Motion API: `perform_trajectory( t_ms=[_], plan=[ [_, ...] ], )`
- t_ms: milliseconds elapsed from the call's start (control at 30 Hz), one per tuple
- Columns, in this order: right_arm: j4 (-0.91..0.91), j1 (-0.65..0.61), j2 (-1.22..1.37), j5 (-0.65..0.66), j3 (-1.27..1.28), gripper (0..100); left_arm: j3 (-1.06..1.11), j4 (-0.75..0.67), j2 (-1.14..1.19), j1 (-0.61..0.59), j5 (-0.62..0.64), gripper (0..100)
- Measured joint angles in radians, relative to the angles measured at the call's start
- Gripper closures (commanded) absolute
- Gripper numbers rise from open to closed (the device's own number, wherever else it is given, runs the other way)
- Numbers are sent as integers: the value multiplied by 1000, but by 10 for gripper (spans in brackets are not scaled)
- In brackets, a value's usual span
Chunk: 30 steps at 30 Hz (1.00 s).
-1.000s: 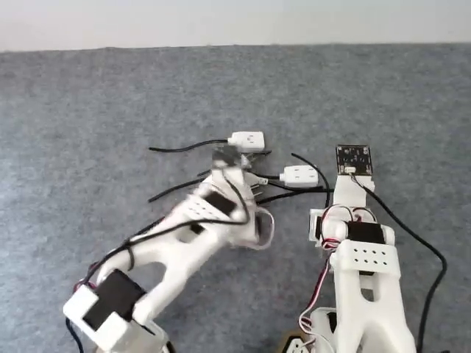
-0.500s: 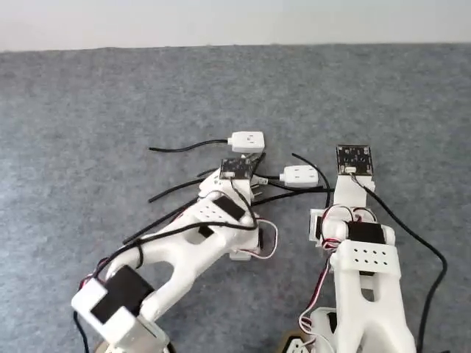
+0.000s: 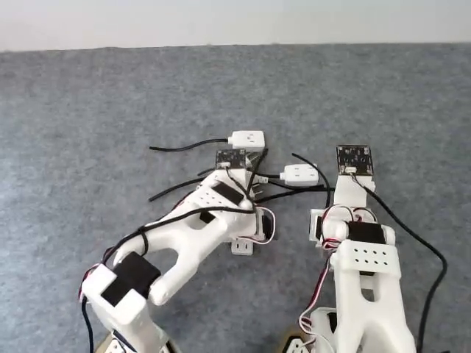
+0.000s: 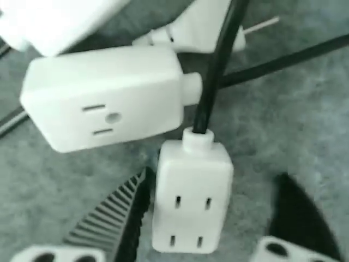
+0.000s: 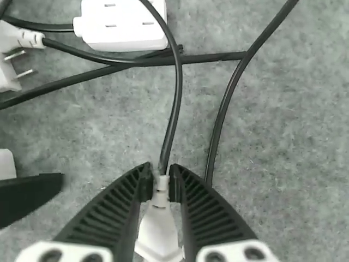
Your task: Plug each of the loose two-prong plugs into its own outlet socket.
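Holding plug [image 5: 157,233] lengthwise in right gripper [image 5: 159,170], cord [image 5: 178,103] leading outward.

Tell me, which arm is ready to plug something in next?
Right, probably. The right tool is shut on what looks like a white plug, with a white socket ahead. The left tool is open around a small socket, holding nothing.

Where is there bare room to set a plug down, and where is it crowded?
Free: carpet left of the cords, and the strip beyond the far socket. Crowded: around the near socket and loose plug between the arms.
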Motion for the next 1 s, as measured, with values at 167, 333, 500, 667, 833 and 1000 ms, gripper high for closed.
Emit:
perform_trajectory(
  t_ms=[167,333,500,667,833,1000],
  plan=[
    [0,-3,0,0,0,990,5,32,-23,0,0,603],
    [0,-41,0,0,0,990,149,28,-146,-12,-5,603],
    [-8,-95,0,0,0,990,341,-18,-331,-15,-11,603],
    [-52,-127,6,-14,0,987,431,-31,-516,-77,-132,603],
    [-58,-155,15,-43,0,987,489,-83,-569,-218,-215,606],
    [-61,-199,141,-46,-46,988,528,-140,-572,-319,-287,769]
  ],
)
